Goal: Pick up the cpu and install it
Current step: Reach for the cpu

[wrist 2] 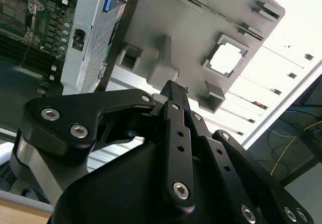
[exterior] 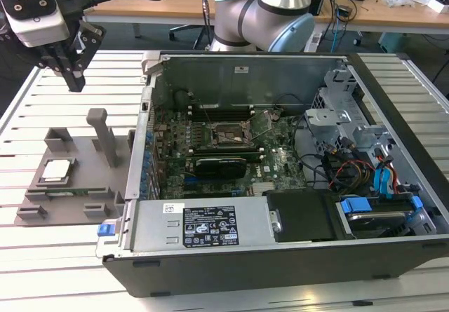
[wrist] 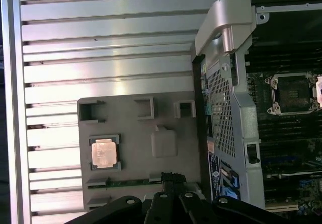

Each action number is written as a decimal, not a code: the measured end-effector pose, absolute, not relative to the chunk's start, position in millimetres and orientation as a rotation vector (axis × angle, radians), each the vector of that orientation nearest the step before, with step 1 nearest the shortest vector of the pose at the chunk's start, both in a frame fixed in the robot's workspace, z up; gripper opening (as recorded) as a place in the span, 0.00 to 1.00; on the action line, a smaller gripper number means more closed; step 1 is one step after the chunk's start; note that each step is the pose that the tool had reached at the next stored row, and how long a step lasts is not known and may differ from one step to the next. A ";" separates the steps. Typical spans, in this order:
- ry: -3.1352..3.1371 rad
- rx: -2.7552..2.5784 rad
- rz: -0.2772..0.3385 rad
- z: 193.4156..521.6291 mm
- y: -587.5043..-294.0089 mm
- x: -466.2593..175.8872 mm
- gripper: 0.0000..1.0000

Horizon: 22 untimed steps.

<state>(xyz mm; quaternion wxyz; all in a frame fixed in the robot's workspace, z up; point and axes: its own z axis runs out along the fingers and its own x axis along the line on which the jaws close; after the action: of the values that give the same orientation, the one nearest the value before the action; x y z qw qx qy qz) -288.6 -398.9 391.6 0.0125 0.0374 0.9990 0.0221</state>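
Observation:
The cpu [exterior: 56, 170] is a small square chip with a silvery top. It lies flat in a recess of the grey holder [exterior: 91, 151] on the slatted table, at the exterior view's left. Both wrist views show the cpu [wrist: 104, 152] [wrist 2: 225, 59] from above in that recess. My gripper [exterior: 74, 82] hangs well above the table, over the holder and apart from the cpu, with its black fingers [wrist 2: 171, 103] together and nothing between them. In the first wrist view the gripper [wrist: 172, 177] tip lies near the holder's edge. The bare processor socket [exterior: 230, 137] [wrist: 293, 93] sits on the motherboard.
An open computer case [exterior: 393, 116] takes up the middle and the exterior view's right, with a power supply [exterior: 203, 224] along its near side and drive bays with cables [exterior: 365, 172]. A grey post [exterior: 105, 137] stands up from the holder. The arm's base [exterior: 266, 10] rises behind the case.

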 end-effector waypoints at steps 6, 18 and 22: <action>3.114 0.117 0.069 391.4 -398.9 -294.8 0.11; 3.114 0.117 0.069 391.1 -398.8 -306.1 0.11; 3.114 0.116 0.069 390.9 -398.9 -310.4 0.11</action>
<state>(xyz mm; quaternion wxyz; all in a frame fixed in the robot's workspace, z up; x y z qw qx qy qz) -310.4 -398.9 390.9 0.0125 0.0374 0.9990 0.0221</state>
